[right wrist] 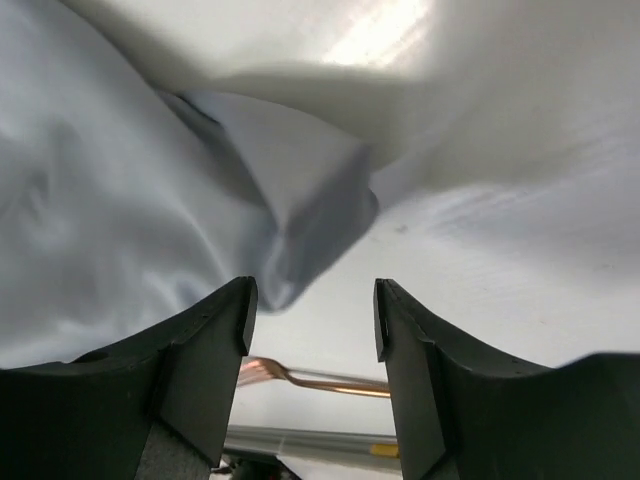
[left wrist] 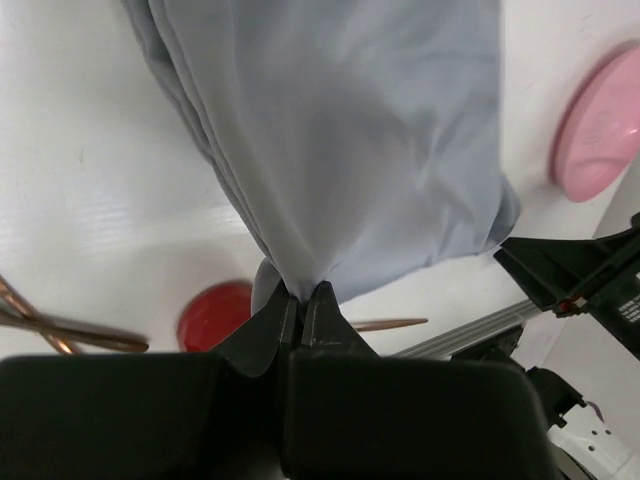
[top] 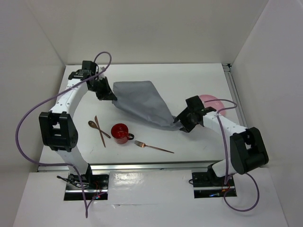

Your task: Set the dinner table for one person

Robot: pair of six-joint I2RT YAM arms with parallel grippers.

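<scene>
A grey cloth (top: 139, 103) lies crumpled on the white dinner table (top: 189, 80), stretched from back left toward the right. My left gripper (top: 108, 96) is shut on the cloth's left corner, seen pinched in the left wrist view (left wrist: 300, 290). My right gripper (top: 181, 124) is open and empty right at the cloth's right corner (right wrist: 300, 240), with the jaws standing apart below it. A red mug (top: 120, 133), a copper fork (top: 154, 147), a spoon (top: 97, 127) and a knife (top: 100, 130) lie near the front. A pink plate (top: 211, 101) sits at the right, partly hidden by my right arm.
Metal rails run along the table's right edge (top: 235, 94) and front edge (top: 142, 165). White walls enclose the table on the left, back and right. Purple cables loop off both arms.
</scene>
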